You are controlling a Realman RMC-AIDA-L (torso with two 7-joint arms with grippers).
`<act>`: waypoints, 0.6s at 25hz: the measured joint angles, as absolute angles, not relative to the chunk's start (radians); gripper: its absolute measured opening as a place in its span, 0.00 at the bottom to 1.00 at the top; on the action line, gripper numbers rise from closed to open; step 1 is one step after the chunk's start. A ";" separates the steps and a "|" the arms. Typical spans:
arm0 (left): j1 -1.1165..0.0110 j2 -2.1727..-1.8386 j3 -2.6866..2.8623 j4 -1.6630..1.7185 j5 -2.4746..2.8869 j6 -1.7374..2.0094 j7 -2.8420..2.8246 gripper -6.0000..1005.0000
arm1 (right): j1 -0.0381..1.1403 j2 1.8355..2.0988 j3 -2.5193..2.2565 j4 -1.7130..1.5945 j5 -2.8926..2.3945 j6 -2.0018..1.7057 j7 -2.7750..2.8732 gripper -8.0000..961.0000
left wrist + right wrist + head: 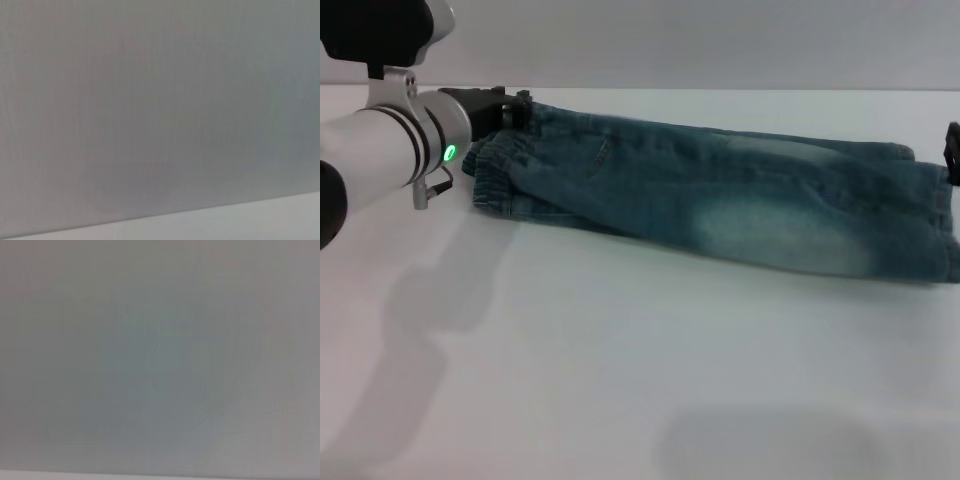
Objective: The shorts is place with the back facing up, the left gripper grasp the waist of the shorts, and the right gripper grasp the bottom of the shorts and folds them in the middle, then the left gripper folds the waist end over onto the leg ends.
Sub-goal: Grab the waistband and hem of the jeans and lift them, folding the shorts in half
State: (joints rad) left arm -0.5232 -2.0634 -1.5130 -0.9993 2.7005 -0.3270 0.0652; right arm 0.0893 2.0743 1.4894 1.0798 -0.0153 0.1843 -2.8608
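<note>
In the head view the blue denim shorts (720, 190) lie folded lengthwise across the table, with pale faded patches along the legs. The waist of the shorts (492, 170), a puckered darker band, is at the left end. The bottom of the shorts (945, 215), the straight leg ends, is at the right end. My left gripper (518, 105) sits at the far corner of the waist, touching or just over the fabric. Only a black sliver of my right gripper (953, 148) shows at the picture's right edge, by the far corner of the hems. Both wrist views show only the grey wall and a strip of white table.
The white table (620, 350) stretches wide in front of the shorts. Its far edge runs just behind the garment. My left arm (390, 150) reaches in from the left, low over the table.
</note>
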 joint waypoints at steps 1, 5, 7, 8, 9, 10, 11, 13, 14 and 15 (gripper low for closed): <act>-0.546 -2.064 -1.502 -0.957 2.699 -0.297 0.060 0.10 | 0.090 2.074 1.492 1.067 -0.016 0.191 -2.861 0.09; -0.547 -2.061 -1.508 -0.973 2.689 -0.304 0.059 0.24 | 0.070 2.073 1.513 1.053 -0.024 0.209 -2.866 0.22; -0.544 -2.059 -1.513 -0.986 2.689 -0.327 0.062 0.31 | 0.050 2.070 1.516 1.053 -0.025 0.233 -2.865 0.47; -0.541 -2.059 -1.517 -0.997 2.690 -0.347 0.064 0.34 | 0.039 2.071 1.511 1.054 -0.025 0.254 -2.865 0.49; -0.539 -2.059 -1.520 -1.005 2.693 -0.364 0.066 0.37 | 0.027 2.071 1.502 1.053 -0.027 0.288 -2.865 0.51; -0.538 -2.059 -1.524 -1.014 2.696 -0.383 0.068 0.40 | 0.015 2.073 1.488 1.051 -0.031 0.325 -2.866 0.53; -0.536 -2.059 -1.525 -1.018 2.698 -0.392 0.069 0.43 | 0.009 2.074 1.474 1.046 -0.037 0.361 -2.866 0.54; -0.532 -2.058 -1.526 -1.022 2.699 -0.399 0.074 0.49 | -0.001 2.075 1.446 1.030 -0.053 0.440 -2.867 0.58; -0.528 -2.058 -1.527 -1.027 2.699 -0.402 0.077 0.52 | 0.001 2.075 1.438 1.016 -0.056 0.471 -2.868 0.60; -0.524 -2.057 -1.530 -1.033 2.699 -0.411 0.081 0.55 | 0.006 2.075 1.433 1.002 -0.057 0.496 -2.868 0.62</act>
